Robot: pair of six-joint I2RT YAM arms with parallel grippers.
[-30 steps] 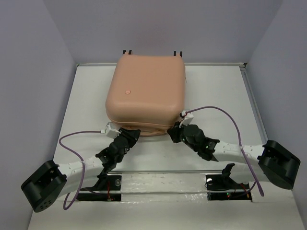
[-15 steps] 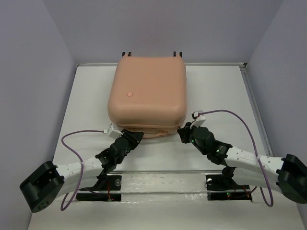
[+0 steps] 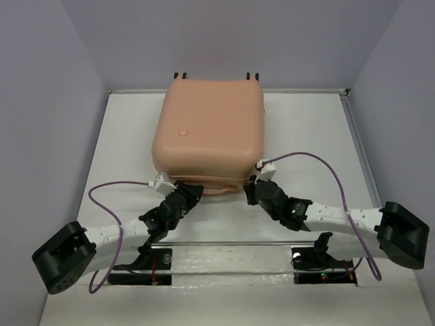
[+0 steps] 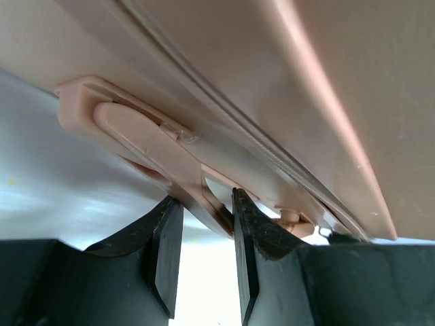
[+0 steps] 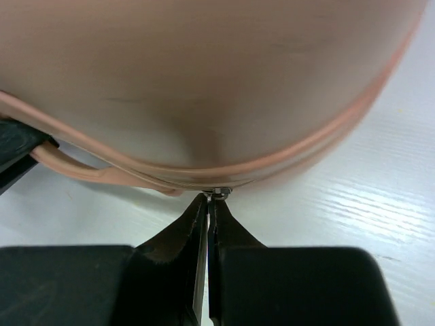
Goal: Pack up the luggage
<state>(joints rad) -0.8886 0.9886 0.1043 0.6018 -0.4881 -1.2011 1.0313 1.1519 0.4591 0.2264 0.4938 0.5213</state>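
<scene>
The luggage (image 3: 207,125), a peach-pink hard-shell suitcase, lies closed at the back middle of the white table. Its carry handle (image 3: 216,189) faces the arms. My left gripper (image 3: 192,191) is at the handle's left end. In the left wrist view the handle strap (image 4: 149,139) runs between the two fingers of the left gripper (image 4: 204,204), and both press on it. My right gripper (image 3: 251,187) is at the near right corner of the case. In the right wrist view the right gripper (image 5: 208,201) is shut on the small metal zipper pull (image 5: 219,193) at the seam of the luggage (image 5: 204,81).
The table (image 3: 306,136) has a raised rail (image 3: 358,142) along its right side and purple-grey walls around it. Purple cables (image 3: 319,163) loop off both wrists. A metal bar (image 3: 231,242) and the arm bases sit at the near edge.
The right arm swung out to the right, then came back to the case's near right corner, and its jaws stayed shut. The left gripper stayed on the handle.
</scene>
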